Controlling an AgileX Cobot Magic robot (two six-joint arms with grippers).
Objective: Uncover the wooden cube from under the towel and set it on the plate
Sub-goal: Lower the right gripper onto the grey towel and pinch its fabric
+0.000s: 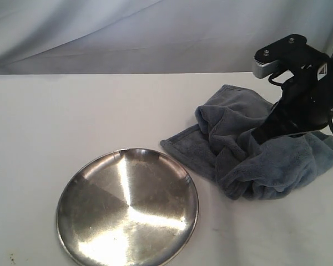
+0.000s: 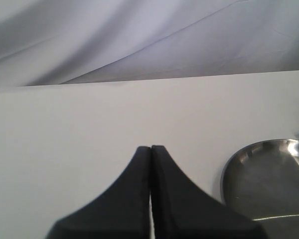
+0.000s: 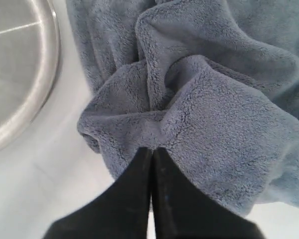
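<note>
The blue-grey towel (image 1: 233, 160) lies bunched up on the white table, right of the steel plate (image 1: 127, 208). My right gripper (image 1: 259, 134) reaches down over the towel's middle. In the right wrist view its jaws (image 3: 152, 148) are shut on nothing above a gathered fold of the towel (image 3: 214, 114), with the plate's rim (image 3: 45, 84) off to one side. The wooden cube is hidden; no wood shows anywhere. My left gripper (image 2: 150, 147) is shut on nothing above bare table, with the plate (image 2: 274, 184) beside it. It does not appear in the exterior view.
A white table (image 1: 72, 116) carries everything, backed by a draped pale cloth (image 1: 127, 33). The plate holds nothing. The right arm's black body and cable (image 1: 305, 88) stand over the towel's far right side.
</note>
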